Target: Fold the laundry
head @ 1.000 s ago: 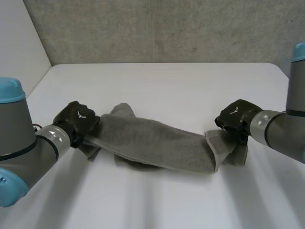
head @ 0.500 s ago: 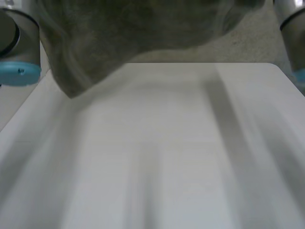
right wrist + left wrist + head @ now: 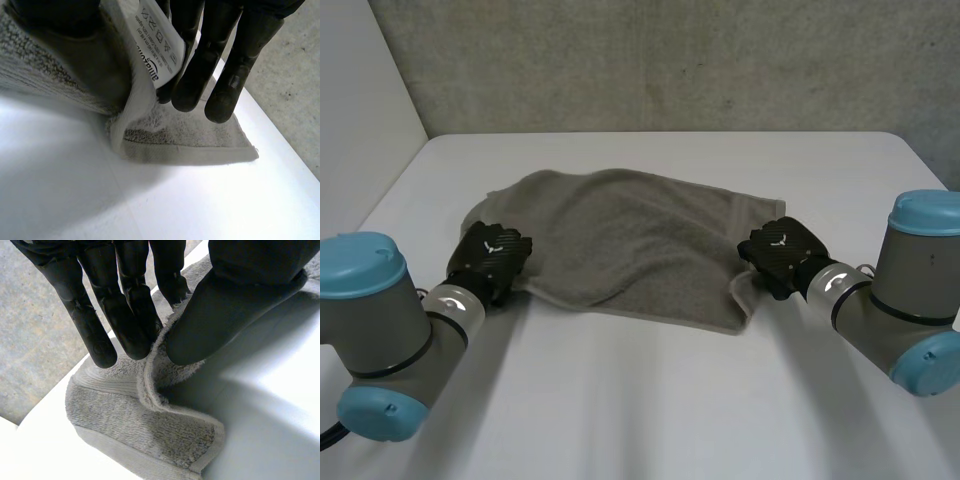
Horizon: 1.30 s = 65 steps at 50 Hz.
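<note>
The towel (image 3: 620,240) lies spread on the table (image 3: 650,410). It is mostly flat, but its far left corner is rounded and rumpled and its near right edge curls upward. Your left hand (image 3: 492,258) is at the near left corner. In its wrist view the fingers (image 3: 127,315) and thumb pinch a raised ridge of hem, and the corner itself lies loose on the table just past the fingertips. Your right hand (image 3: 780,255) is at the near right corner, with fingers (image 3: 197,70) and thumb clamped on the hem where the label (image 3: 159,42) is sewn.

Watch the left pinch first. It sits short of the corner, so when you lift, that free tip will likely droop and tuck under, leaving a skewed edge.

On the right, part of the grip may be on the slick label rather than the pile, and a sharp pull could slide the cloth out.

If you raise one hand ahead of the other or draw them apart too hard, the thinner pinch may let go or the towel may skid. If you leave it too slack, the middle will sag and bunch.

The rumple at the far left will be trapped inside any fold you lay over it, and the far edge is not straight enough to match against.
</note>
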Each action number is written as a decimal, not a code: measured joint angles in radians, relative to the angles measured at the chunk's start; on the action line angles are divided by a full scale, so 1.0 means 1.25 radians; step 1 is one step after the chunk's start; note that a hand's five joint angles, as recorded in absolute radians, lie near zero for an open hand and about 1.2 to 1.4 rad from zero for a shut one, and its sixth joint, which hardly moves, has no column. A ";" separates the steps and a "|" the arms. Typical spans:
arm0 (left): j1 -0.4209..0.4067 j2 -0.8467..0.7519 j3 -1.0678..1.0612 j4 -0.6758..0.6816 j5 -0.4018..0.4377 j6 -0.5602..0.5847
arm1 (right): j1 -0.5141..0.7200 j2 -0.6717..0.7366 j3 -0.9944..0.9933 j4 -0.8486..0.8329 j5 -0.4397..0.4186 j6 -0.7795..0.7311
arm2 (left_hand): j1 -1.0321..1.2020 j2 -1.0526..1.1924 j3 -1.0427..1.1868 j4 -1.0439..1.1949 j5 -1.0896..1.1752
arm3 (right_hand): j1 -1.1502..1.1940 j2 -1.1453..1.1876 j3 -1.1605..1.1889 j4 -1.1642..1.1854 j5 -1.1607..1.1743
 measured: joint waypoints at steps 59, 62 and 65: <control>0.003 0.011 0.000 0.009 -0.002 0.010 | -0.124 -0.285 0.406 -0.366 -0.049 0.095 | -0.098 -0.117 -0.117 -0.118 -0.105 | 0.118 0.120 0.124 0.124 0.123; 0.004 0.006 -0.002 0.022 -0.002 0.014 | -0.146 -0.295 0.382 -0.305 -0.036 0.217 | -0.190 -0.214 -0.213 -0.215 -0.202 | 0.118 0.120 0.124 0.124 0.123; 0.005 -0.002 -0.007 0.044 -0.002 0.021 | -0.172 -0.293 0.347 -0.215 -0.029 0.326 | -0.273 -0.298 -0.298 -0.299 -0.287 | 0.118 0.120 0.124 0.124 0.123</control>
